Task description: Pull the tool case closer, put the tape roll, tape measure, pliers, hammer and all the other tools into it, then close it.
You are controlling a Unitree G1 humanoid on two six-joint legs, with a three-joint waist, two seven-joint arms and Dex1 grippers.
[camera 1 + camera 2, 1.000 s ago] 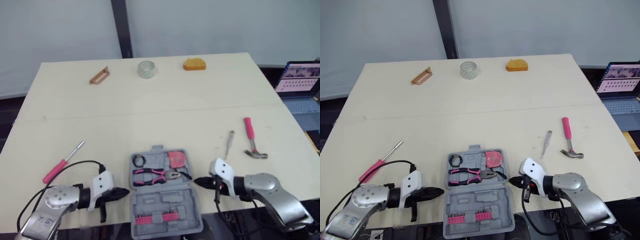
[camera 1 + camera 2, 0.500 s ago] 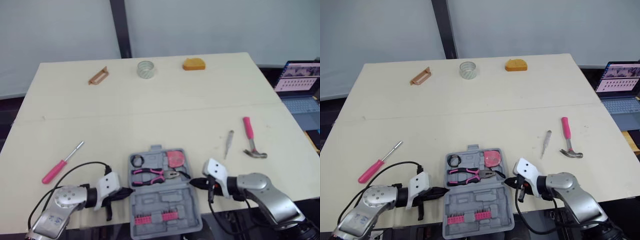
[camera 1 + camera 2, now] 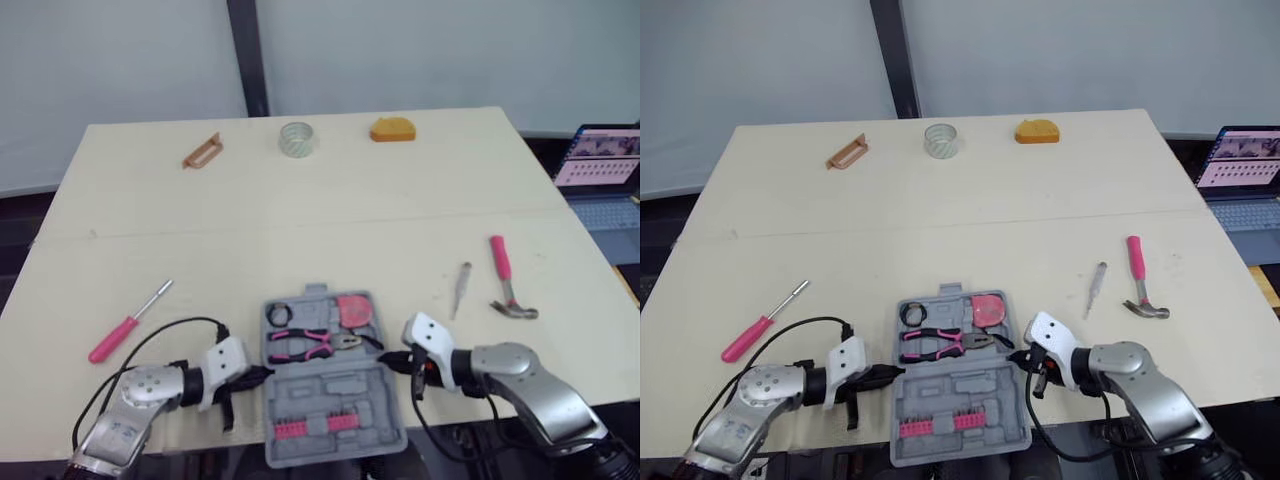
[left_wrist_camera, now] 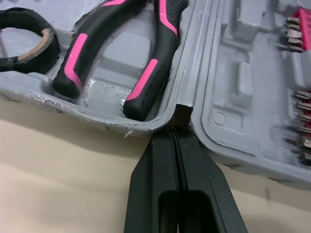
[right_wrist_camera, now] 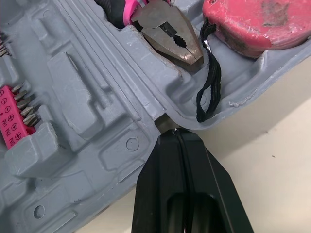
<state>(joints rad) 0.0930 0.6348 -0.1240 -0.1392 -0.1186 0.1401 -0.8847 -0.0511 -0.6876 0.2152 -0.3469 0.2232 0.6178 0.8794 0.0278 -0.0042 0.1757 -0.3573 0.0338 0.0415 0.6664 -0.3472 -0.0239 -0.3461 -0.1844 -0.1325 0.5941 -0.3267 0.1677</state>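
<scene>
Your surface: pale cream table [image 3: 300,200] across frame, grey wall [image 3: 420,50] behind, laptop [image 3: 600,160] at right edge. Tool case [image 3: 335,400], lower centre at near table edge: grey moulded plastic, lying open flat. Pliers [image 3: 310,343], tape roll [image 3: 278,315], tape measure [image 3: 354,311] seated in far half. Hammer [image 3: 505,280] right of case, apart. Your left gripper [image 4: 176,133] and right gripper [image 5: 176,132]: jaws together, tips at case's hinge ends.
</scene>
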